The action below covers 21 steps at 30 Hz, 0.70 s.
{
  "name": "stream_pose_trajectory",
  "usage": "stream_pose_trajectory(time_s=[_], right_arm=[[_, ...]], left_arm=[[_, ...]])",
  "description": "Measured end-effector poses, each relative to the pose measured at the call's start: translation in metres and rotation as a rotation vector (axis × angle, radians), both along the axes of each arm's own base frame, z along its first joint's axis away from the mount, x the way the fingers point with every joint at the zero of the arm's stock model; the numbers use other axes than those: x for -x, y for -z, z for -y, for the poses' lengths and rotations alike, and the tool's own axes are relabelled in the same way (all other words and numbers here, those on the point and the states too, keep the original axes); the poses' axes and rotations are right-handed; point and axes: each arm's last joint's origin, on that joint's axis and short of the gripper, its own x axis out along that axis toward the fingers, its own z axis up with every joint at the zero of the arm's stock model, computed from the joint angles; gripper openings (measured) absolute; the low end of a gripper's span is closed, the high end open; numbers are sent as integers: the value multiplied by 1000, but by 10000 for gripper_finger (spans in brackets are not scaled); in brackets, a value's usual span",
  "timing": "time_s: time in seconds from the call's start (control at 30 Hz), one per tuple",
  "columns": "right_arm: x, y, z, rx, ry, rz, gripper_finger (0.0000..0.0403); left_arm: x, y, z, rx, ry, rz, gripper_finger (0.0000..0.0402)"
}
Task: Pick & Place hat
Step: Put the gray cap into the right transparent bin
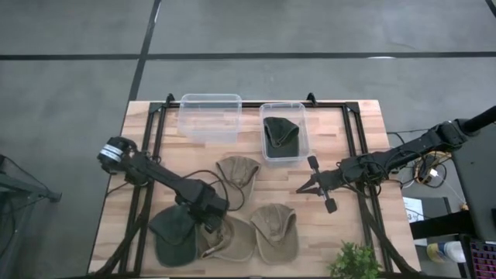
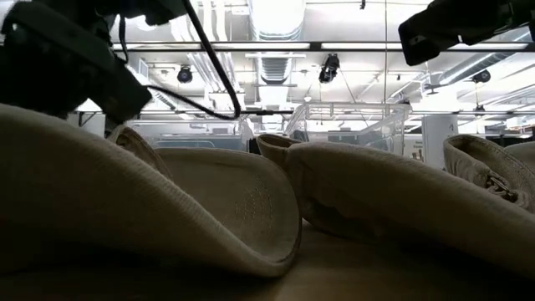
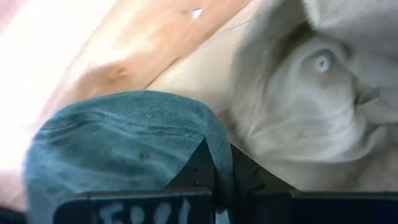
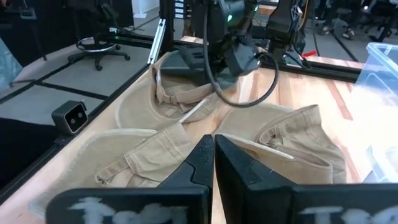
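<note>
Since your left gripper [image 1: 208, 219] is clamped on the dark green hat [image 1: 173, 235] at the table's front-left, bins lie far side; right gripper [image 1: 319, 186], closed & empty, sits nearer them.

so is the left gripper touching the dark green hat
Touching. The left wrist view shows the left gripper shut, its fingertips pinching the edge of the dark green hat; the high view places it over that hat.

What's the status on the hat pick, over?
Left gripper shut on dark green hat at table's near left. Right gripper shut, empty, waiting mid-table. One green hat already in right bin. Tan hats crowd the pick.
</note>
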Motion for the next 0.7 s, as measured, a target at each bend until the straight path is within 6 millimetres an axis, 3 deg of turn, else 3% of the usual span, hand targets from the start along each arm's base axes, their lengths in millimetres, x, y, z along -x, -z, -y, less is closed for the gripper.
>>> stream_pose_trajectory(time_s=[0.3,0.57,0.7], right_arm=[[-1,0,0,-28,9,-2,9],[-8,-7,0,-95,110,91,9],[-15,-14,-1,-117,135,100,29]], left_arm=[[27,-46,-27,-82,-44,63,4],[48,-90,-56,-246,-241,312,4],[58,-107,-65,-340,-374,452,4]])
